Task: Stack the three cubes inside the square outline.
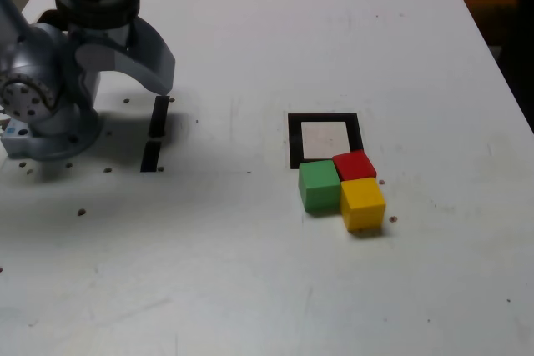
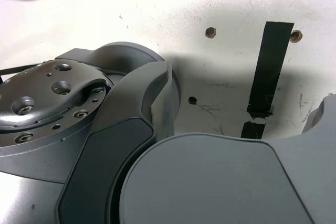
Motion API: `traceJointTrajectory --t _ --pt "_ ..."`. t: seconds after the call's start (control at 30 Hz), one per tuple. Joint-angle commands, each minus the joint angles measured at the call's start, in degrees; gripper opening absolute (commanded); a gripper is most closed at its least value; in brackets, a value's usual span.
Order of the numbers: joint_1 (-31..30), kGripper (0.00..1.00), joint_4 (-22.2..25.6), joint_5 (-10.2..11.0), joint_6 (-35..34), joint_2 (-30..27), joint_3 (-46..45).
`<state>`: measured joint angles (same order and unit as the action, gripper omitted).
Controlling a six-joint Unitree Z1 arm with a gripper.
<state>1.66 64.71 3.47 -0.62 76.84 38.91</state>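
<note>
yellow cube (image 1: 363,203) touches red (image 1: 355,164), green (image 1: 319,186); fingers' (image 1: 158,72) state unclear.

white table (image 1: 250,273) bears three cubes (image 1: 342,185), square outline (image 1: 324,139), black strips (image 1: 155,132).

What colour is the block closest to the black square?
Red. The red block sits at the corner of the square outline, best seen in the exterior view.
</note>
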Motion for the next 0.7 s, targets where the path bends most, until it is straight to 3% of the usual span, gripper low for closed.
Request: traceJointTrajectory --t 0.0,0.27,0.43,0.67 --pt "0.1 1.0 0.1 -0.3 -0.4 -0.7 -0.1" --pt "0.1 1.0 -0.2 -0.3 -1.3 -1.7 -0.5" --pt "0.0 1.0 2.3 -0.5 -1.7 -1.7 1.8" --pt "-7.8 1.0 6.7 0.1 -5.7 1.2 17.1"
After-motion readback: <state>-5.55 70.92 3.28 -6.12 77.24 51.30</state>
